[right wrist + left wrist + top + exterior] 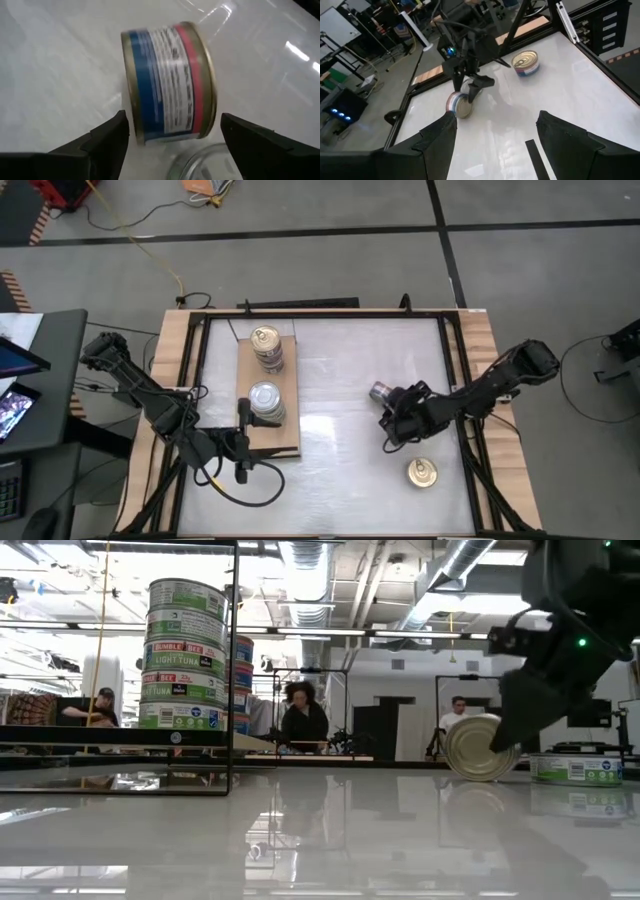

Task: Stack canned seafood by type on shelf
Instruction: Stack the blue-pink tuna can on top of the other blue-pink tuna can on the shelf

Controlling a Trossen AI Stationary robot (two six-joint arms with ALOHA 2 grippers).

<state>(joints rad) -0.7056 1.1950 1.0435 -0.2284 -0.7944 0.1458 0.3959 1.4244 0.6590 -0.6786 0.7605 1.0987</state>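
The shelf (268,442) is a tan board on the table's left half. It carries a gold-topped stack of tins (266,346) and a silver-topped stack (266,401), which rises several tins high in the low view (185,655). One tin (167,92) with a blue and red label stands on its rim on the white table (381,391) (482,747). My right gripper (172,125) is open, a finger on either side of that tin. A gold-topped tin (422,473) lies flat nearer the near edge. My left gripper (495,135) is open over the shelf's near end (243,442), touching nothing. My right gripper comes at the tin standing on its rim (459,104) slanting down from the table's right, its fingers (480,82) at the tin's two flat ends. I cannot tell whether either finger touches it. The tin's rim rests on the table.
Wooden side rails (480,340) and a black frame edge the white table. Bare table lies between the shelf and the right arm. People stand in the room beyond the table's far edge (303,715). Cables trail beside the left arm (240,490).
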